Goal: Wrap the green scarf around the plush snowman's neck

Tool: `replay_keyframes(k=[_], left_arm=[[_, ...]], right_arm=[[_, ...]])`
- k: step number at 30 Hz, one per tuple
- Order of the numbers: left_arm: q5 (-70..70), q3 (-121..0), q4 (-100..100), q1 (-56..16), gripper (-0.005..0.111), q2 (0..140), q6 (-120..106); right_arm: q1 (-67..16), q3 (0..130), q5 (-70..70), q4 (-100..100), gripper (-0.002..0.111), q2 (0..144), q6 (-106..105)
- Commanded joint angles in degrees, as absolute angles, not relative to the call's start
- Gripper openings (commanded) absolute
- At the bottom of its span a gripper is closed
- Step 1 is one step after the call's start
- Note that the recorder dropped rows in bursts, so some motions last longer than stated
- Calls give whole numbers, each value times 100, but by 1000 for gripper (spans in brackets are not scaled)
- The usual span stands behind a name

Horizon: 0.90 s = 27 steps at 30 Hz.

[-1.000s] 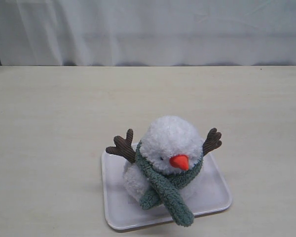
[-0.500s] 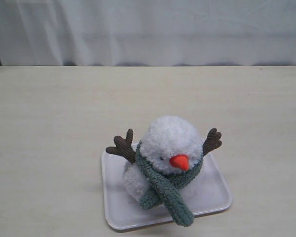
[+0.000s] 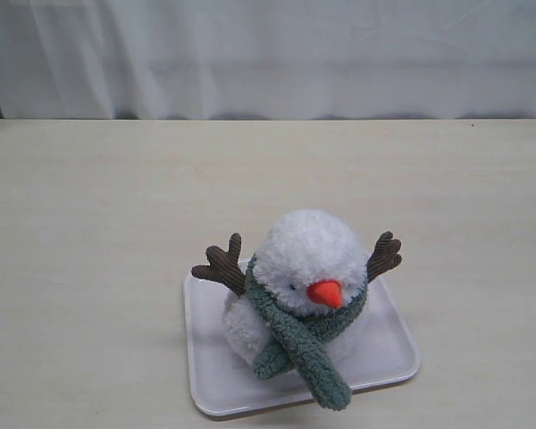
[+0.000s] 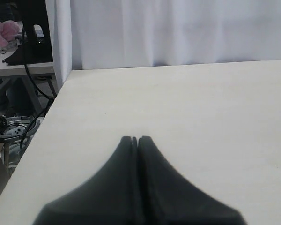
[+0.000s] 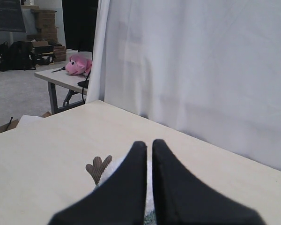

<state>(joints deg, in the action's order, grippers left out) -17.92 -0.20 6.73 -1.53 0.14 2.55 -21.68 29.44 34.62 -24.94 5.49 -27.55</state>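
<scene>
Wrist views: both jaws closed, holding nothing.

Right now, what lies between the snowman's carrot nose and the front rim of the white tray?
In the exterior view, the crossed ends of the green scarf lie between the carrot nose and the white tray rim, the longer end reaching it.

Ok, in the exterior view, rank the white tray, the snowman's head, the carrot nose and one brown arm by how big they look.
Largest to smallest:
1. white tray
2. snowman's head
3. brown arm
4. carrot nose

All sit together, so camera nearness barely skews this.
</scene>
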Motion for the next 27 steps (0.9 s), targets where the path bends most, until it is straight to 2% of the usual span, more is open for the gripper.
replay_keyframes(k=[1,27], left_arm=[[-1772,0,637,-200,0,0,235],[-1772,0,698,-200,0,0,235]], right_arm=[[-2145,2916,3454,-2503,4,522,-2737],[-2145,2716,3427,-2503,4,407,-2737]])
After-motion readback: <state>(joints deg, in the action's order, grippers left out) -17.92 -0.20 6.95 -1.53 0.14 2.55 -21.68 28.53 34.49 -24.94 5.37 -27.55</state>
